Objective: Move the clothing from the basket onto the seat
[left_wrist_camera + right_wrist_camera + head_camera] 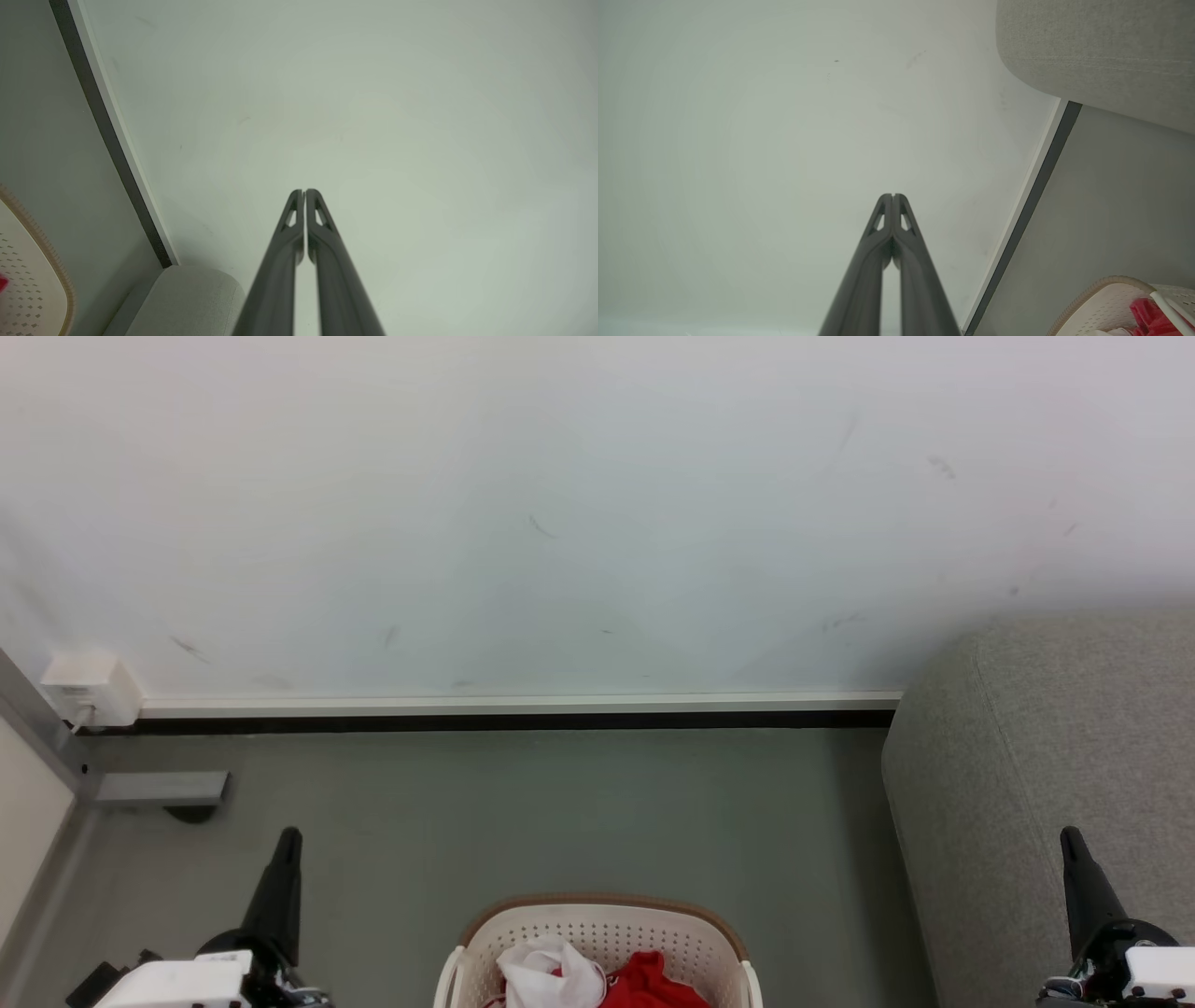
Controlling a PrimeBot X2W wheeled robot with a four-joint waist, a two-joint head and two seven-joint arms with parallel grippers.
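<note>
Both pairs of dark fingers are pressed together, holding nothing: the left gripper and the right gripper point toward the wall. On the right stands the grey sofa; the cream laundry basket sits between the grippers, with red-and-white clothing bunched inside it.

Two claws are shown, each built from two long, slim fingers in matt dark grey. In the head view, the left claw and the right claw are seen tapering to narrow points. Behind each claw, a rounded black joint is attached to a boxy white wrist casing with small dark spots. In the wrist views, a small triangular cut-out is seen near the tip of every finger, and each finger is widened gradually toward its base.
</note>
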